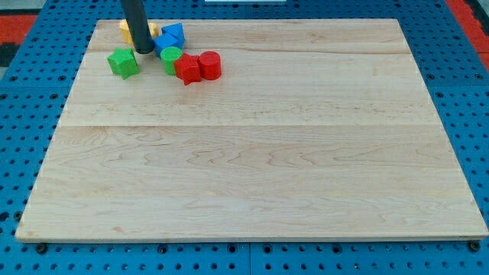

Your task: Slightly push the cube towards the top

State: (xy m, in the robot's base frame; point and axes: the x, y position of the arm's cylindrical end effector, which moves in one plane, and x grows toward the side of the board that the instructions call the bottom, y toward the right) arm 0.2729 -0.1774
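Observation:
My tip (143, 51) rests on the board near the view's top left, in the middle of a cluster of blocks. A blue cube (174, 34) lies just right of the rod, with another blue block (163, 43) touching it above. A green star-like block (123, 63) sits just below-left of the tip. A green cylinder (171, 59) sits right of the tip, touching a red star-like block (186, 69), with a red cylinder (210, 66) beyond it. Yellow blocks (127, 31) lie behind the rod, partly hidden by it.
The wooden board (252, 137) lies on a blue perforated table (23, 114). The cluster sits close to the board's top edge. A red area (470, 15) shows at the view's top right corner.

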